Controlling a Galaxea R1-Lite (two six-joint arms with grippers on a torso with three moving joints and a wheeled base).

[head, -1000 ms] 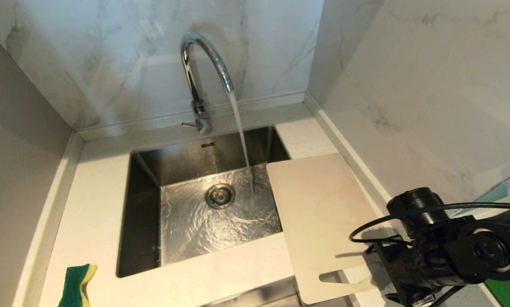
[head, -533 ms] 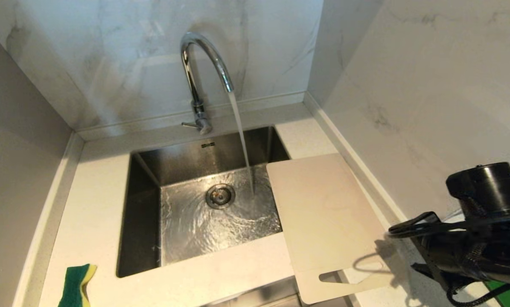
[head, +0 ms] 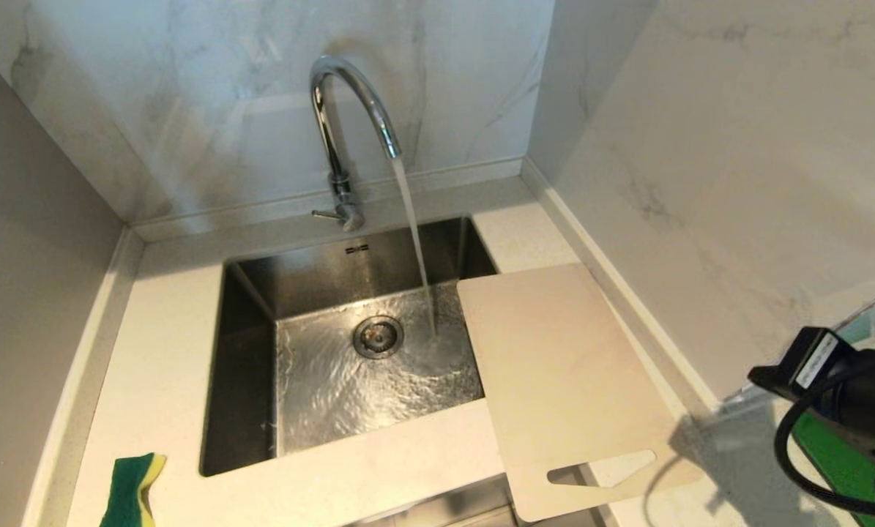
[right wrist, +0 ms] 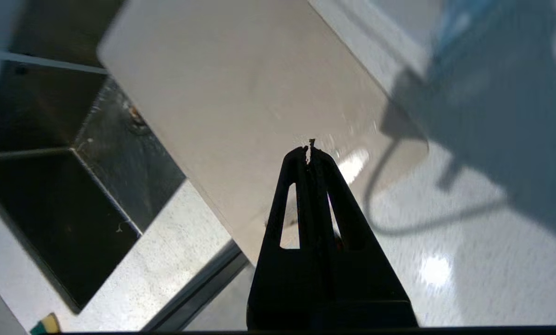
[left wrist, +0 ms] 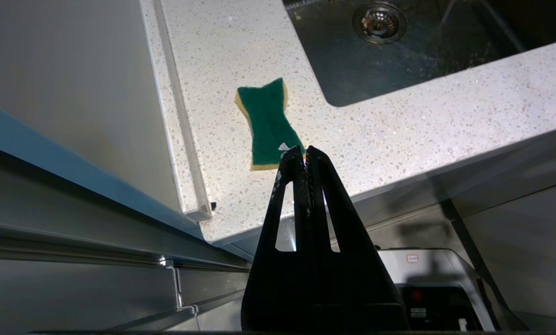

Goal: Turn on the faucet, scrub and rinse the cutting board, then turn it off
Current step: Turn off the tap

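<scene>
At lower right of the head view, the cutting board [head: 561,380] overhangs the sink [head: 247,351] beside the running faucet [head: 349,124]. Both the right gripper [right wrist: 309,151] and left gripper [left wrist: 304,151] are clenched empty; a careless nudge could tip it in.

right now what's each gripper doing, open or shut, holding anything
left gripper: shut, empty, above the counter edge near the green and yellow sponge.
right gripper: shut, empty, above the beige rectangular cutting board.
</scene>
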